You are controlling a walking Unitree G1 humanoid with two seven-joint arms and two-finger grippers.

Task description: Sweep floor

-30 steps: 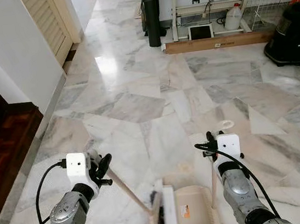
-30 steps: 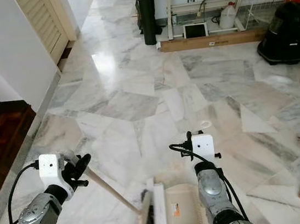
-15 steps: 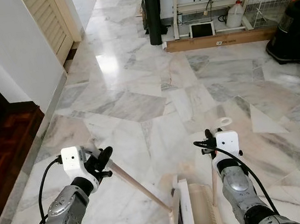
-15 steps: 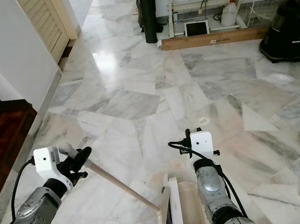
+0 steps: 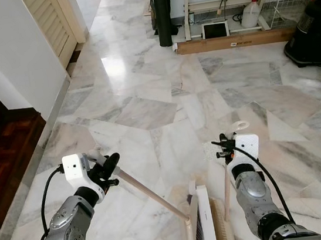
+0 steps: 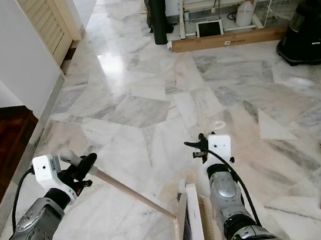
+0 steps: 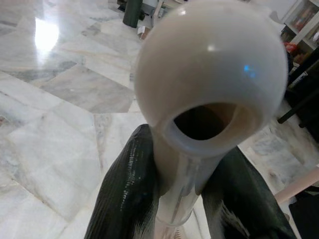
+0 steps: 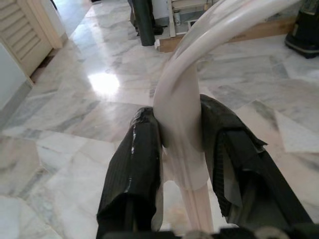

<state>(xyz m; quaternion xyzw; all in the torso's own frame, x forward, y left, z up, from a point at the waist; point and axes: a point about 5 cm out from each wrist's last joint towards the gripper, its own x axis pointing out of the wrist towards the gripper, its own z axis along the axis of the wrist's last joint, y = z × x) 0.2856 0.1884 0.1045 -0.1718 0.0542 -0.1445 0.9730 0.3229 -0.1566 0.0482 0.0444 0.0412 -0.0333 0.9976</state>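
Broom (image 5: 152,195) before you slants its pale wooden handle from the left end effector (image 5: 108,164), clamped on its rounded cream cap, down rightward to purple bristles meeting the cream dustpan (image 5: 213,225) on the marble floor (image 5: 146,98), whose upright handle your right end effector (image 5: 225,145) clamps.

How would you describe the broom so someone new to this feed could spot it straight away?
Start at the marble floor just ahead of the robot, between its two silver arms. The broom is the pale stick slanting from the left gripper down to a brush head beside the dustpan. Unlike the dustpan's near-upright handle in the right gripper, it runs diagonally and ends in dark bristles.
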